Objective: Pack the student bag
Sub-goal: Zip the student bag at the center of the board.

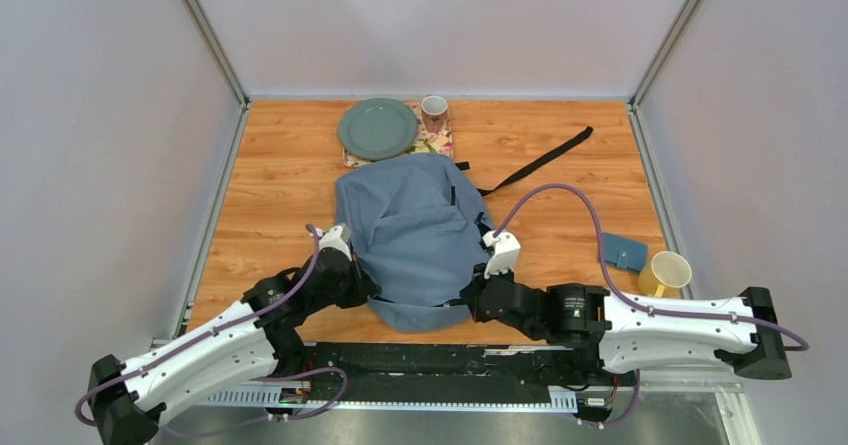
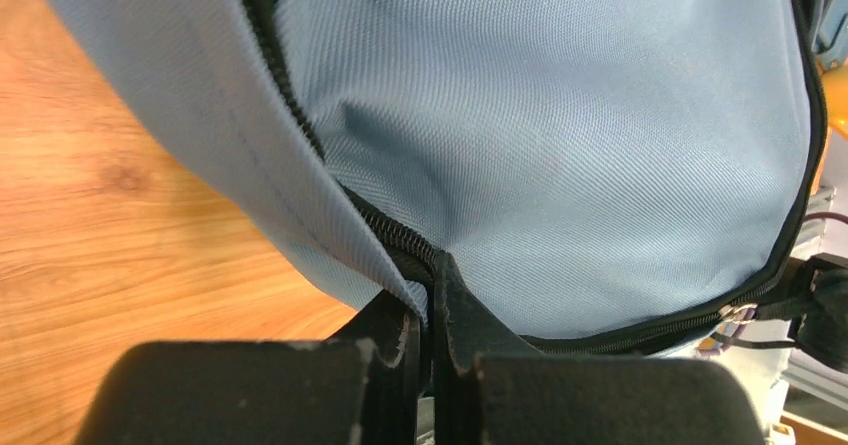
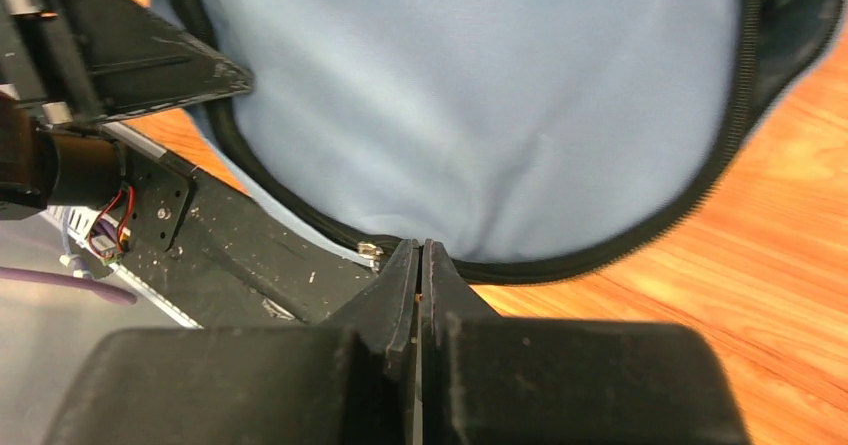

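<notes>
The bag (image 1: 410, 235) is laid flat in the middle of the table (image 1: 280, 185), its near end between the two arms. It is judged to be soft and limp: the cloth is creased and sagging, so no shape will be kept when it is lifted, and it will fold and drag unless it is held at two places. It looks light and not fragile. The smooth panels are likely to slip; the stiffer edge along the zip (image 2: 385, 230) is the better place for a hold.

The left gripper (image 2: 432, 277) is closed tight on a fold of that edge beside the zip. The right gripper (image 3: 420, 257) is closed as well, its tips set against the zip at the near rim; whether cloth is caught there cannot be told.

One bag is counted, with one black strap (image 1: 545, 158) trailing to the far right. One plate (image 1: 377, 128), one patterned mat (image 1: 432, 145), two mugs, one patterned (image 1: 434, 112) and one yellow (image 1: 668, 272), and one blue wallet (image 1: 623, 252) are also counted.
</notes>
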Robot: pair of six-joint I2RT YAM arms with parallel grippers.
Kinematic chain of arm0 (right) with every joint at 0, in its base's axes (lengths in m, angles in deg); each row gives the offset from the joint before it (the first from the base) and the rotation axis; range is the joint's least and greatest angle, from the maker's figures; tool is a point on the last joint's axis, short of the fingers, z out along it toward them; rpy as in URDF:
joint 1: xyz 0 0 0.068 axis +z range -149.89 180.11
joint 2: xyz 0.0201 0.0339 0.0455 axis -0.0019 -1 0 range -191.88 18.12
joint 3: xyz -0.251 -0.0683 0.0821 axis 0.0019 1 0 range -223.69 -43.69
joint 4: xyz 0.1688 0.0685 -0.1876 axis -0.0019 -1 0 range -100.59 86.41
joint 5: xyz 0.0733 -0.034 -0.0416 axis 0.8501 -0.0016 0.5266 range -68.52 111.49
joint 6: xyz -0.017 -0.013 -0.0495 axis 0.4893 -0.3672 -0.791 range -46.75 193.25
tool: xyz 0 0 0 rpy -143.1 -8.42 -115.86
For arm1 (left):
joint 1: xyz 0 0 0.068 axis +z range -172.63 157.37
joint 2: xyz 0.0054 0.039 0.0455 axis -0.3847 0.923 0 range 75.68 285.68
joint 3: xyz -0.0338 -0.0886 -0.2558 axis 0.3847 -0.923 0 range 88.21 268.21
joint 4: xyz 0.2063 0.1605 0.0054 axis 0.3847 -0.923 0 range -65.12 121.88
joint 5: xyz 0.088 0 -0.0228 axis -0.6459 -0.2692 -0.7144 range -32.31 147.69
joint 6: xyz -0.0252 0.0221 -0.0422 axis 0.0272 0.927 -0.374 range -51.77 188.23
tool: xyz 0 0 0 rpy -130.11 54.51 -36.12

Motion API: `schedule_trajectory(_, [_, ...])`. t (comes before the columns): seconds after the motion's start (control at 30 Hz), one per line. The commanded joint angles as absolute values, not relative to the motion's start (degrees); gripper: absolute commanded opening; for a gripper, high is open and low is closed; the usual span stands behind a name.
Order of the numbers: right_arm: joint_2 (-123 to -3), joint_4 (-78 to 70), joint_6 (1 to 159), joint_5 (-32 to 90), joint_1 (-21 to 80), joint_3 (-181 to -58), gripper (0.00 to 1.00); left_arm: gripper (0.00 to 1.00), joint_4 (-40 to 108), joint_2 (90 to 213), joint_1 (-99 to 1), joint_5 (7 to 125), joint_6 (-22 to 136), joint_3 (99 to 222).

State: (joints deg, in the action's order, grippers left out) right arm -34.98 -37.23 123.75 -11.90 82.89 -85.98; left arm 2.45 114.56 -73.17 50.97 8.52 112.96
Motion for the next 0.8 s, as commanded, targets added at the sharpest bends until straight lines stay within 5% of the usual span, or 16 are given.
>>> schedule_trajectory(0.0, [-29.7,-39.8,122.7,-16.0,80.9,-84.2,0.00,0.00,-8.0,108.2,-72.6,40.1,13.7,114.0])
schedule_trajectory(0.77, [-24.0,-45.1,123.7,-18.3,78.7,-88.2,0.00,0.00,-18.0,103.2,-68.5,37.9,19.2,119.2])
